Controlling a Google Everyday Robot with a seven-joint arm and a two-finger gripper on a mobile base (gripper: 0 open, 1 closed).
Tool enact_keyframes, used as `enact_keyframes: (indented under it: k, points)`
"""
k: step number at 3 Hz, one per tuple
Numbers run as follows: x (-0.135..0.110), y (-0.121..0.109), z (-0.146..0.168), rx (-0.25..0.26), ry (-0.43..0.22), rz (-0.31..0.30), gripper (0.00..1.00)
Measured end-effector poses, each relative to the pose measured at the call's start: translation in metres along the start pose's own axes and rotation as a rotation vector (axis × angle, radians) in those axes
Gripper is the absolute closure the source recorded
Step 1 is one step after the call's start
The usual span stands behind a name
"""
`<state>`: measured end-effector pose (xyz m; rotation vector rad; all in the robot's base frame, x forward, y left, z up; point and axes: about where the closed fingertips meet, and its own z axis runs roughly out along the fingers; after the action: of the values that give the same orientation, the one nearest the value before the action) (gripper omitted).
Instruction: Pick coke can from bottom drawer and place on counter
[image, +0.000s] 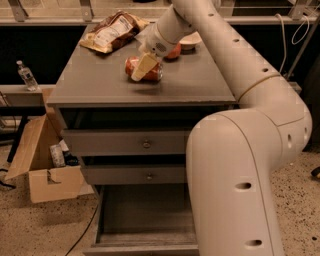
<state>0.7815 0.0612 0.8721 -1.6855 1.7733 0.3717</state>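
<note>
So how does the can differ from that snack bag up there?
The can is small, red and on its side, under the open hand; the bag is bigger, crumpled, brownish and untouched. The can is mid-counter; the bag lies at a far corner. Both are up top, not in drawers.

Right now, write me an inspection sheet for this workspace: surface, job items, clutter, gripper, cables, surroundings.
Surface: grey counter, flat top of the three-drawer cabinet.
Job's things: coke can on its side at counter level, mid-counter; whether it rests there, cannot tell. The bottom drawer is pulled open, nothing seen in its visible part.
Clutter: snack bag at the back left; white bowl and a red round item behind the arm.
Grippers: gripper over the counter, jaws open above the coke can.
Cables: dark cable on the floor; pale cable at the far right.
Surroundings: open cardboard box and water bottle to the left.
</note>
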Motion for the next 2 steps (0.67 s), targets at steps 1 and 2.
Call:
enact_keyframes:
  k: [1, 2]
  points:
    - [0.011, -0.003, -0.01, 0.008, -0.004, 0.018, 0.0]
    - [0.057, -0.003, -0.066, 0.07, -0.014, 0.08, 0.0]
